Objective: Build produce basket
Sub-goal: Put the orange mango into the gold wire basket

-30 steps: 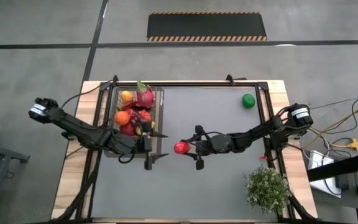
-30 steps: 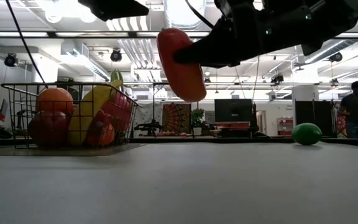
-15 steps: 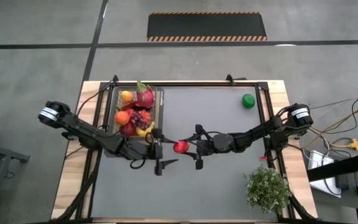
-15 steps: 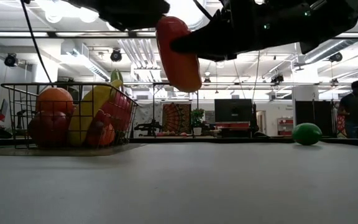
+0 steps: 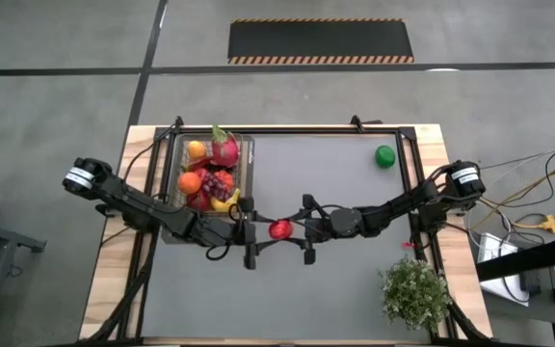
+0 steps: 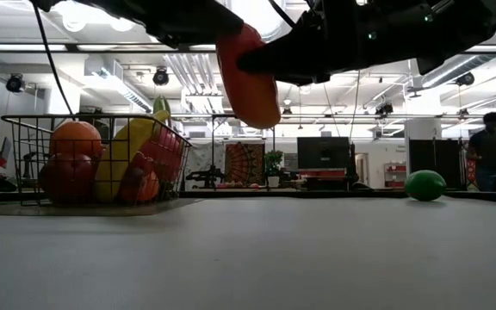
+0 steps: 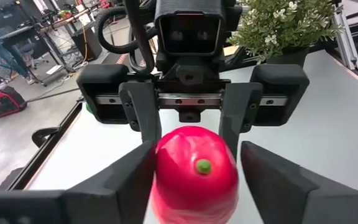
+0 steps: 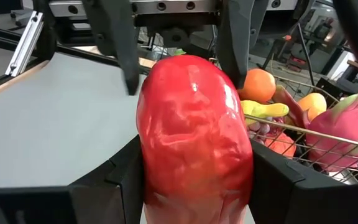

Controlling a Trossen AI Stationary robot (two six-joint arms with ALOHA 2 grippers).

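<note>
Low view: both arms cut off by top edge; red fruit (image 6: 248,76) top hidden behind dark gripper parts; basket (image 6: 24,151) rear contents masked by front fruits; right wrist view: basket cut by edge; dragon fruit (image 8: 344,134) partly cropped; high view: basket's lower layer indistinguishable.

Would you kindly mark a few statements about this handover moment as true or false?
1. The right pincer holds the red apple above the table. True.
2. The green lime lies inside the basket. False: it lies on the grey mat near the far right corner, well apart from the basket.
3. The left pincer has its fingers on either side of the apple. True.
4. The potted plant stands beside the basket. False: it stands at the table's near right corner.
5. The basket holds no fruit yet. False: a dragon fruit, oranges and a banana already lie in it.
</note>
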